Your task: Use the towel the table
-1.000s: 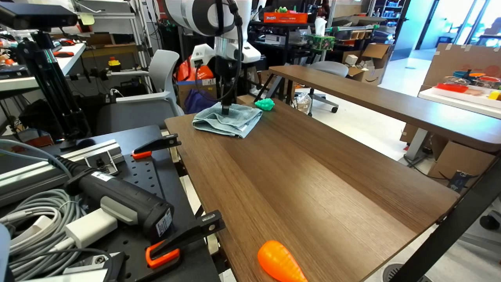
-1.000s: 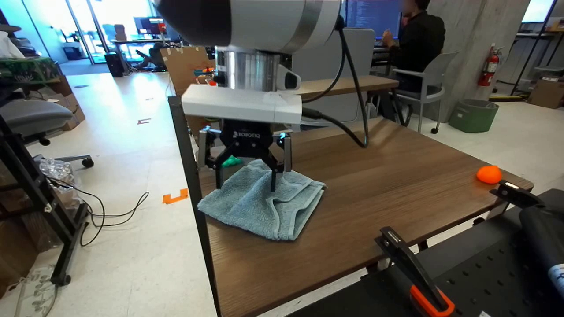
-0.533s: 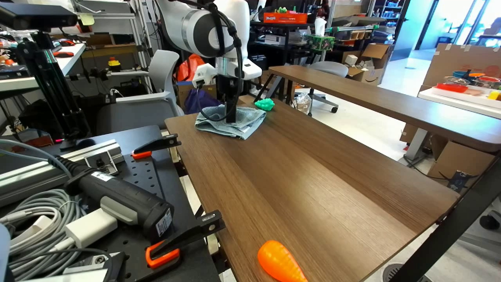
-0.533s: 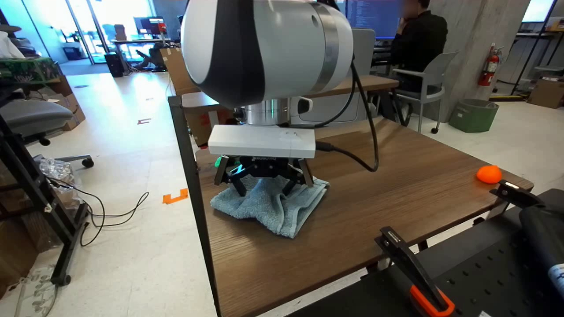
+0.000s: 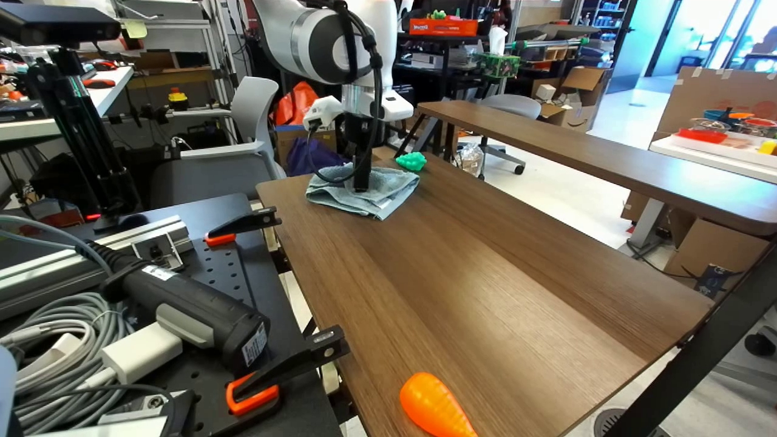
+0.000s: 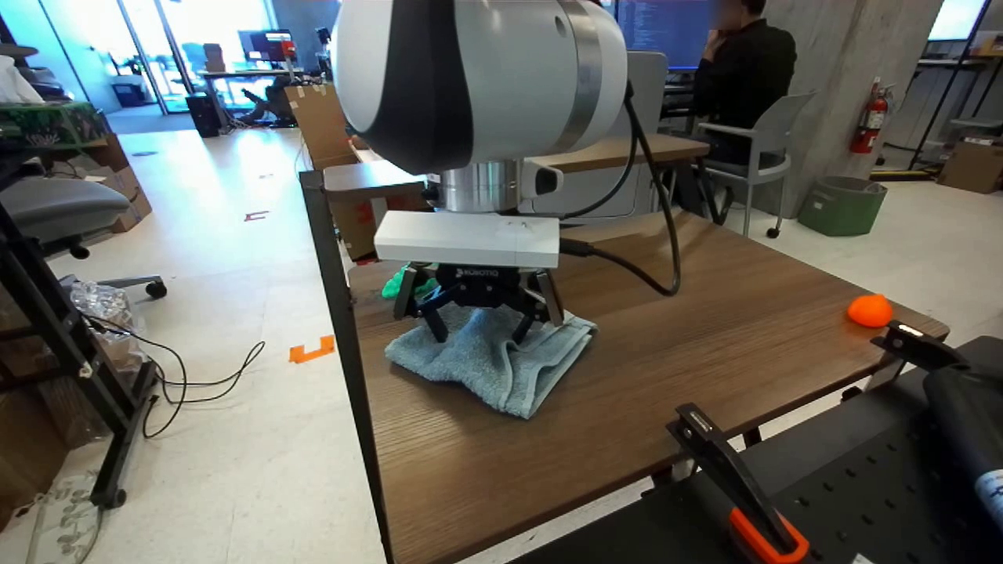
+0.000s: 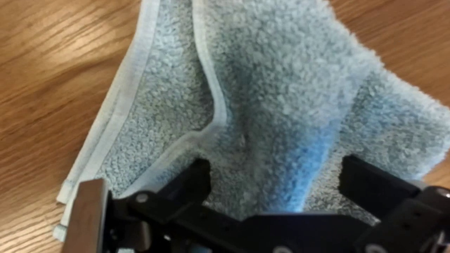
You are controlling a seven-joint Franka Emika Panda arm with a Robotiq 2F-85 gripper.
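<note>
Light-blue towel (image 6: 474, 368): lies on the wood-grain worktop (image 6: 650, 376), towards one end, near a dark bar (image 6: 338, 305) that borders it in an exterior view. The cloth is folded in layers and rumpled; a raised ridge runs through its middle, and pale hem bands show along one side in the wrist view.

Gripper (image 6: 479, 338): points down over the towel, fingers (image 7: 374, 184) spread well apart, one on each side of the ridge. The cloth humps up in the gap between them. Tips are down at the towel; how hard they press I cannot tell.

A white housing (image 6: 468, 239) sits just above the gripper. From its side a black cable (image 6: 577, 247) hangs out in a loop and up beside the arm (image 6: 486, 86), which reaches in from above.

Green knobbly object (image 5: 411, 161): on the worktop near the towel, close to the edge; partly hidden behind the gripper in an exterior view.

Orange object (image 5: 436, 403), rounded and tapering: opposite end of the worktop, well apart from the towel in both exterior views.

Alongside the worktop: a black perforated board (image 5: 224, 267) with two black-and-orange clamps (image 5: 291, 364) at its edge, a black handheld device (image 5: 188, 303) and coiled pale cable (image 5: 45, 388).

Further off I see a person (image 6: 744, 94) in black, seated on a grey chair (image 6: 786, 129) near a screen (image 6: 662, 31). A green bin (image 6: 842, 205) and a red fire extinguisher (image 6: 870, 121) are on that side of the room, by a concrete pillar (image 6: 854, 47).
</note>
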